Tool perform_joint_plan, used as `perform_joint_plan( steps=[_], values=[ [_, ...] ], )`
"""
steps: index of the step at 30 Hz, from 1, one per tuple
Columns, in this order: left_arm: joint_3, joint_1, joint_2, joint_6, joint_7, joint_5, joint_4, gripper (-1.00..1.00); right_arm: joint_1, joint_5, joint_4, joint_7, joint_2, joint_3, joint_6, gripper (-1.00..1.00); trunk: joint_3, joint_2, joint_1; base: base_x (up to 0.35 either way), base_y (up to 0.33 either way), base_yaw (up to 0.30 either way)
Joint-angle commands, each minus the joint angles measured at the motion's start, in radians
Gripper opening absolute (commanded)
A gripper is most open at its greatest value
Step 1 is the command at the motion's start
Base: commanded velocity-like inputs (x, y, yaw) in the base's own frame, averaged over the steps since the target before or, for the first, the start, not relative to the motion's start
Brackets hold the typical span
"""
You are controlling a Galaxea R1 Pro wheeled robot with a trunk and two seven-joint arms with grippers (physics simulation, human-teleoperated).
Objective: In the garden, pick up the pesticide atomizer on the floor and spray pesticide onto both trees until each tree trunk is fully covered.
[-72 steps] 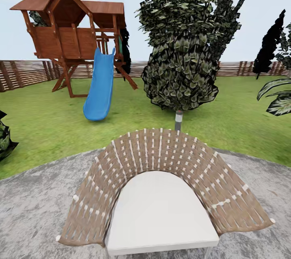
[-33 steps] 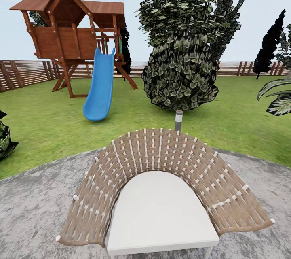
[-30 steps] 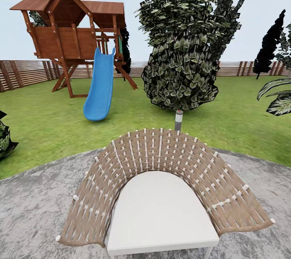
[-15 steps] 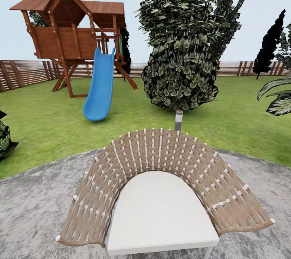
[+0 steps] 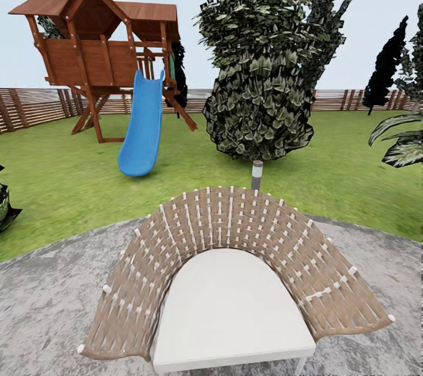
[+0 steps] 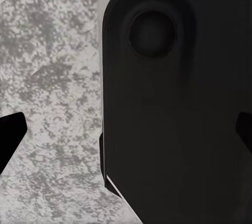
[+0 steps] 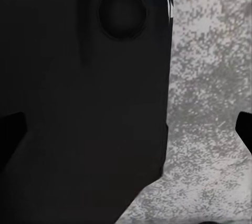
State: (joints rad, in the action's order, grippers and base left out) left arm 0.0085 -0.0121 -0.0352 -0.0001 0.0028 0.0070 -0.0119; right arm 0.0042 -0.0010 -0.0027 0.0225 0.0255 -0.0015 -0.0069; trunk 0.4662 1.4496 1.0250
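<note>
I look out over the garden lawn (image 5: 64,200) from a grey paved patch. The pesticide atomizer is out of view, and no thick tree trunk of the trees is in view. My left gripper (image 6: 126,140) hangs open over mottled grey paving, its dark fingertips (image 6: 9,140) wide apart at the picture's edges, beside my black base (image 6: 178,103). My right gripper (image 7: 126,137) is open the same way, with nothing between its fingertips (image 7: 10,137).
A wicker chair (image 5: 235,235) with a white cushion stands right in front of me. Behind it is a round dark bush (image 5: 258,106) with a short grey post in front. A wooden playhouse (image 5: 100,41) with a blue slide (image 5: 141,129) stands left, before a slat fence (image 5: 29,108).
The whole head picture has shifted slightly left, so the camera has moved. Nothing in the garden has moved on its own.
</note>
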Motion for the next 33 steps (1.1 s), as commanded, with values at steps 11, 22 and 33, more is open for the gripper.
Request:
perform_joint_plan(
  steps=[11,22,33],
  values=[
    [0.001,0.0,0.0,-0.025,0.0,0.001,0.0,1.0,0.0,0.0,0.0,-0.002,0.001,-0.002,-0.001,1.0,-0.007,0.0,0.0,0.0,0.0,-0.23],
    [0.001,0.0,0.0,-0.035,0.0,0.001,0.0,1.0,0.0,0.0,0.0,-0.003,0.001,-0.002,-0.001,1.0,-0.013,0.0,0.0,0.0,0.0,-0.271],
    [0.001,0.0,0.0,-0.038,0.0,0.001,0.0,1.0,0.0,0.0,0.0,0.0,0.002,-0.002,-0.001,1.0,-0.015,0.0,0.0,0.0,0.0,-0.274]
  ],
)
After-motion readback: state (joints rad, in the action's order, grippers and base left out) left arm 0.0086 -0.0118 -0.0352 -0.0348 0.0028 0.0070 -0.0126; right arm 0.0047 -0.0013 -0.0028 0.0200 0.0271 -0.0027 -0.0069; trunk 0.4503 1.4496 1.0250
